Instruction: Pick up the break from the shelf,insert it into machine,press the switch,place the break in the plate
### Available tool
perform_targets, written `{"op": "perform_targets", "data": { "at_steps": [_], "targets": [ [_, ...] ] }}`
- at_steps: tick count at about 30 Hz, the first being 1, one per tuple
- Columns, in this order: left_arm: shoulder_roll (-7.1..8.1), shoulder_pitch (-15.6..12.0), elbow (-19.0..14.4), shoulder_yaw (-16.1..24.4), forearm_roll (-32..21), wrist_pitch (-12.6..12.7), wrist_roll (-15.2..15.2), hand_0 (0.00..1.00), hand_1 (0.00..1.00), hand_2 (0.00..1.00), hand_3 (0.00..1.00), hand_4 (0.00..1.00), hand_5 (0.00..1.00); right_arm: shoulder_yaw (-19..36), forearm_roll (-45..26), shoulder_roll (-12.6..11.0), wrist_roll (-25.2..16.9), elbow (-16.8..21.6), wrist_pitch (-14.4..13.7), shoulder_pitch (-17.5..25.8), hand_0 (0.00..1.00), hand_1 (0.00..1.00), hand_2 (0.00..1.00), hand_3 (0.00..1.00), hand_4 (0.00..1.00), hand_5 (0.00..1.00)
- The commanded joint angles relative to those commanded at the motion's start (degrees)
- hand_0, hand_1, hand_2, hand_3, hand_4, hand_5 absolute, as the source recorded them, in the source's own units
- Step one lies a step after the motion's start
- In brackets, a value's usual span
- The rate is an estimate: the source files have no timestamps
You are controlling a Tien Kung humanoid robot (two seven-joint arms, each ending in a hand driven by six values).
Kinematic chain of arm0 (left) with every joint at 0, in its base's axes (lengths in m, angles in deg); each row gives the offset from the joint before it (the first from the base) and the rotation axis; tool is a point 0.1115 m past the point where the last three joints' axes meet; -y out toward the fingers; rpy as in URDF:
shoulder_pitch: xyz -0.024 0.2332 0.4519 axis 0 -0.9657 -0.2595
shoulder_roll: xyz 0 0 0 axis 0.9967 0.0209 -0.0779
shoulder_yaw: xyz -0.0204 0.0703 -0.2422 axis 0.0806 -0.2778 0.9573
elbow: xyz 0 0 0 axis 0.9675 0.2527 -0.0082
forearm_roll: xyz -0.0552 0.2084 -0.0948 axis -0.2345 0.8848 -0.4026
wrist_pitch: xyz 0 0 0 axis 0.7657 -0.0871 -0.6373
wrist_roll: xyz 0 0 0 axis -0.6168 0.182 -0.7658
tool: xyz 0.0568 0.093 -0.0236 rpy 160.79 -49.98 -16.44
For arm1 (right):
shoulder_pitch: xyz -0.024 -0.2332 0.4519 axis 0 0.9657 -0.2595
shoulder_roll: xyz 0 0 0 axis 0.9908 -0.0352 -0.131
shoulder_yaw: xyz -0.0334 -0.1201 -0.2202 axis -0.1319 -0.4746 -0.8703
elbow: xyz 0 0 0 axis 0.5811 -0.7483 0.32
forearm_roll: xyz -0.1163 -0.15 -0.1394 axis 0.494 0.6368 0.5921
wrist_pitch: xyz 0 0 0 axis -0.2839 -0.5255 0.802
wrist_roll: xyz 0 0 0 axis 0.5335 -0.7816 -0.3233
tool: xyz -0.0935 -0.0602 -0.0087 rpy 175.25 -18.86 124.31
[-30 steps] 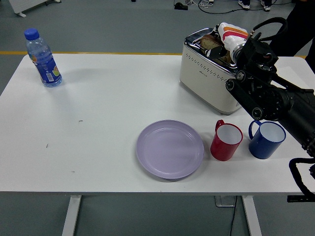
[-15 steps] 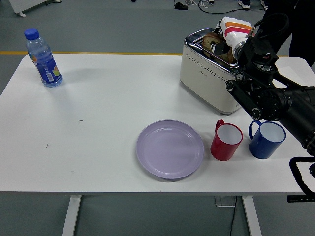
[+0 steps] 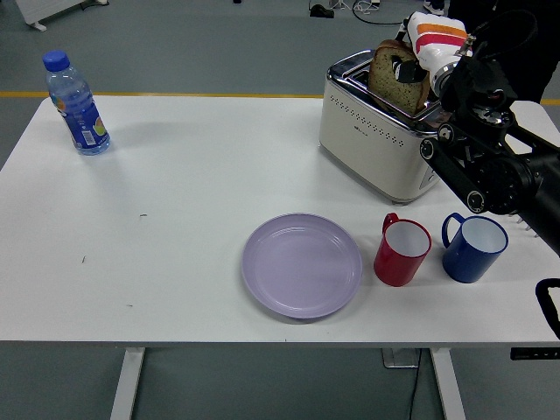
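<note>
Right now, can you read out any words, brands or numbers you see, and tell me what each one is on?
No text can be read.
Water bottle: the blue label carries print, too small and blurred to read.
Toaster: a small dark mark on its side, perhaps a brand, too small to read.

You are in a lab or test hall, not a kitchen: a bare white table (image 3: 175, 219) stands on grey floor (image 3: 219, 44) with a yellow line (image 3: 131, 94), and cables (image 3: 385, 10) trail at the far edge.
</note>
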Motion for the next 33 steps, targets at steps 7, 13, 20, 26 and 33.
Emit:
{"op": "perform_targets", "data": {
  "at_steps": [7,13,20,26,33],
  "targets": [
    [0.09,0.0,0.0,-0.1,-0.2,0.0,0.1,0.7,0.599,0.726,0.686,0.541,0.926,2.9,-0.3,-3.8,0.5,6.8,-1.4,0.6,0.111,0.244,0.354,0.452,0.524,0.005],
    [0.11,0.0,0.0,-0.1,-0.5,0.0,0.1,0.7,0.599,0.725,0.686,0.539,0.924,5.1,-1.9,-6.5,0.5,12.2,-2.0,1.3,0.106,0.239,0.349,0.449,0.525,0.003],
    [0.04,0.1,0.0,0.0,-0.8,0.0,0.2,0.699,0.598,0.725,0.685,0.54,0.924,5.8,-11.9,-10.4,0.4,22.0,-1.9,3.1,0.098,0.232,0.345,0.446,0.521,0.005],
    [0.05,0.1,0.0,0.2,-0.8,0.0,0.3,0.699,0.598,0.725,0.685,0.539,0.924,4.0,-25.5,-14.7,0.8,32.3,0.2,5.0,0.093,0.232,0.344,0.445,0.511,0.002],
    [0.03,0.1,0.0,0.3,-0.8,0.0,0.3,0.699,0.597,0.725,0.684,0.537,0.925,0.0,-41.2,-16.9,1.7,40.4,2.8,7.2,0.094,0.23,0.343,0.445,0.513,0.002]
  ]
}}
